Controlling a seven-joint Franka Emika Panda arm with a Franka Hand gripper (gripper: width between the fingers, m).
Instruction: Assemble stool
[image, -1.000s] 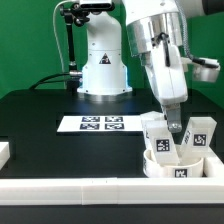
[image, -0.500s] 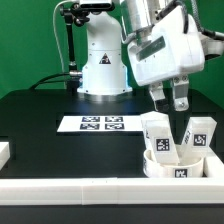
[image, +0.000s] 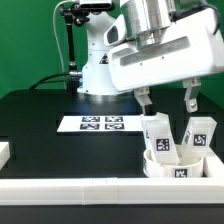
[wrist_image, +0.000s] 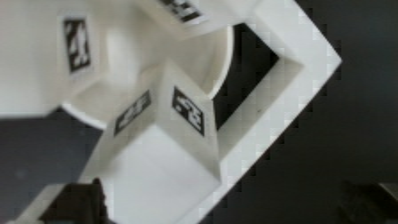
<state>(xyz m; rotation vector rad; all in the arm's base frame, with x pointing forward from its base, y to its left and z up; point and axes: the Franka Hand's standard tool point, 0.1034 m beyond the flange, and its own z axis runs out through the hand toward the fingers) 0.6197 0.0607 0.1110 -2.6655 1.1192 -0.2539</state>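
Gripper has risen & swung round since 1 s ago, now wide open, empty, above stool. Legs look light, rigid, slick plastic; grip across flat sides, mid-height.

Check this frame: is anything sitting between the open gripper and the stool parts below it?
Nothing visible does. The gripper hangs open in clear air above the upright leg standing on the round seat. A second leg stands toward the exterior view's right, beside the path rather than in it.

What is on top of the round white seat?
A chunky white leg stands on the seat. A second leg stands behind; its bottom is hidden. The open gripper hangs above, holding nothing.
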